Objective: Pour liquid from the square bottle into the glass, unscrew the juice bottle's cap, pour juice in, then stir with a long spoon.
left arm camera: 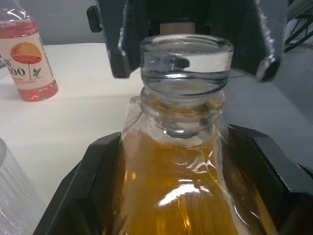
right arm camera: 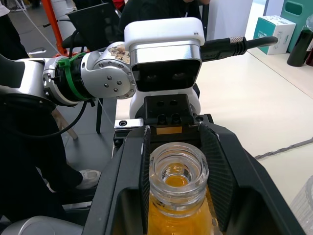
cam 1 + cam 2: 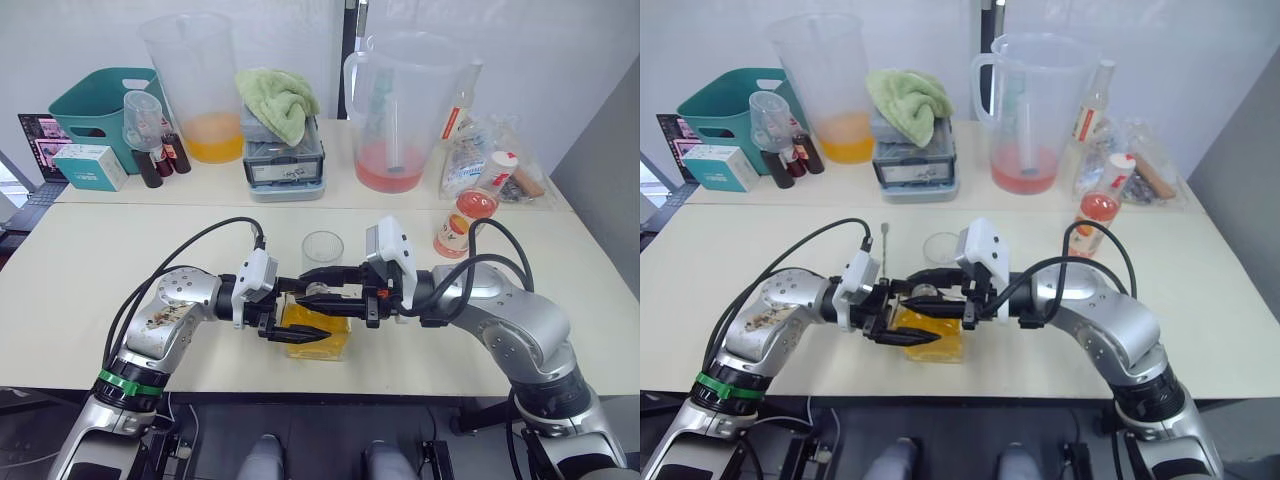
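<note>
Square bottle (image 3: 318,336): we see it at the bench (image 3: 90,270) front edge, neck open, amber liquid inside.
Left hand (image 3: 300,334): clamped on the bottle body.
Right hand (image 3: 322,288): fingers flank the neck, apparently without contact.
Glass (image 3: 322,250): upright just behind.
Juice bottle (image 3: 466,215): capped, farther right.

On the near table (image 3: 90,300) in front of you, the square bottle (image 3: 318,335) lies near the front edge, between the left gripper (image 3: 290,328) and the right gripper (image 3: 325,285). The glass (image 3: 322,252) stands just behind it. The juice bottle (image 3: 462,218) stands to your right, farther back. The long spoon (image 3: 883,250) lies left of the glass. On the rear table, one pitcher (image 3: 195,85) stands left, another pitcher (image 3: 400,105) right, a cloth (image 3: 280,100) on a box (image 3: 285,165) between them.
</note>
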Robot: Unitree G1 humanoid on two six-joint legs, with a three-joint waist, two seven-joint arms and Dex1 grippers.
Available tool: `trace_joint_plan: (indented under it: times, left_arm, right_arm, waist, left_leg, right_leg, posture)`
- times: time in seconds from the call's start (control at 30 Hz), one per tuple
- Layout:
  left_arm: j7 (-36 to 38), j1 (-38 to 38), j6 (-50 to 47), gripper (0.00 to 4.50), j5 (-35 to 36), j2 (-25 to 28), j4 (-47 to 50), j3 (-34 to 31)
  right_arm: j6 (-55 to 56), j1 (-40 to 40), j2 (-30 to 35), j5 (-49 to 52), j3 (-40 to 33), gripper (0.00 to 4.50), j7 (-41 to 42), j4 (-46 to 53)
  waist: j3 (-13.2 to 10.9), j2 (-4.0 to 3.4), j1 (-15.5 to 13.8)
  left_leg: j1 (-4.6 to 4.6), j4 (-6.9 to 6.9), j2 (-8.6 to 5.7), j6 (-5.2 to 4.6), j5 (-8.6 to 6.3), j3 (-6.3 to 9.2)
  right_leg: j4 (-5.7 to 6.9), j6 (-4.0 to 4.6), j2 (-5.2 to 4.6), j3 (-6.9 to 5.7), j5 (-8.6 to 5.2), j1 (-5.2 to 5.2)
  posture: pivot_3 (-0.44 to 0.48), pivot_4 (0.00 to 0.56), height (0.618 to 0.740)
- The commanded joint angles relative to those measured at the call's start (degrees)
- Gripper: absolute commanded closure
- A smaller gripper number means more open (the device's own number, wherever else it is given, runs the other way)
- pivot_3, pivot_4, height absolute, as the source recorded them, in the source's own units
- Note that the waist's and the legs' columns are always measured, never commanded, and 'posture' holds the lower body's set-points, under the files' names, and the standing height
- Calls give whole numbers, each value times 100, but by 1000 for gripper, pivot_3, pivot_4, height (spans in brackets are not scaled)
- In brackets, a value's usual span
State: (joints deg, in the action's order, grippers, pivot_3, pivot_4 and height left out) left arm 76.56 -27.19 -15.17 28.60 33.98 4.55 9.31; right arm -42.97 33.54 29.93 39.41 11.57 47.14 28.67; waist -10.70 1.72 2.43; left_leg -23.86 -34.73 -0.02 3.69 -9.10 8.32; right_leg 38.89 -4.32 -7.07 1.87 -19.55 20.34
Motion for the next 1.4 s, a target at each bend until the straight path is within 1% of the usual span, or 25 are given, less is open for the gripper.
trace_joint_plan:
  times: [0.03,0.27,0.57,0.67,0.7,0.8,0.97,1.03,1.2,1.3,1.4]
  left_arm:
    - [-41,-6,20,1673,-198,78,33,32]
    - [-27,13,7,1673,-206,75,53,67]
    - [-27,26,-18,1673,-190,66,66,88]
    - [-25,26,-21,1673,-187,65,68,89]
    - [-29,24,-19,1673,-187,63,62,88]
    - [-54,21,-3,1674,-192,58,50,79]
    - [-79,21,-24,1674,-168,80,82,49]
    - [-78,7,-33,1674,-160,87,81,33]
    - [-78,-12,-28,1674,-160,80,68,24]
    - [-79,-50,-19,1674,-164,67,33,20]
    - [-80,-83,-15,1674,-169,59,2,17]
  right_arm:
    - [92,239,-109,252,-331,3446,-14,225]
    - [7,491,-309,752,-884,3446,-225,272]
    - [-128,477,-261,994,-1262,3446,-522,346]
    - [-127,279,-81,947,-1445,3446,-673,309]
    - [-95,122,26,868,-1530,3446,-706,256]
    - [207,-680,368,312,-1928,3446,-911,-67]
    - [1471,-1935,445,-894,-2360,3446,-1184,-928]
    - [1879,-2252,376,-1203,-2449,3446,-1272,-1244]
    - [2637,-2615,132,-1893,-2417,3446,-1596,-2098]
    - [2901,-2683,-6,-2106,-2371,3446,-1659,-2601]
    - [2935,-2689,-64,-2133,-2354,3446,-1617,-2805]
  waist:
    - [0,0,1]
    - [-3,-3,5]
    - [-1,-9,8]
    - [-1,-9,2]
    - [-1,-9,2]
    - [0,-8,-16]
    - [0,-11,-7]
    - [0,-12,-2]
    - [0,-20,15]
    - [-1,-21,11]
    - [0,-25,11]
  left_leg:
    - [0,1,0,0,0,0]
    - [-5,1,0,0,0,0]
    - [0,9,1,-3,-1,0]
    - [0,9,1,-3,-1,0]
    - [0,9,1,-3,-1,0]
    - [0,10,1,-3,-2,0]
    - [0,10,0,-6,-3,-1]
    - [0,11,0,-6,-4,-2]
    - [3,11,0,-6,-4,-4]
    - [2,11,0,-6,-3,-4]
    - [5,10,0,-6,-3,-5]
  right_leg:
    - [0,0,0,0,0,0]
    - [1,0,0,0,0,6]
    - [-4,0,2,1,0,3]
    - [-4,0,1,1,0,2]
    - [-5,0,1,1,0,2]
    - [-9,0,1,1,0,1]
    - [-9,0,1,3,0,1]
    - [-11,0,1,3,0,0]
    - [-8,0,1,6,0,-1]
    - [-11,0,1,7,0,-2]
    - [-11,0,1,7,0,-5]
  posture:
    - [0,150,740]
    - [0,150,740]
    - [0,150,740]
    - [0,150,740]
    - [0,150,740]
    - [0,150,740]
    - [0,150,740]
    - [0,150,740]
    - [0,150,740]
    - [0,150,740]
    - [0,150,740]
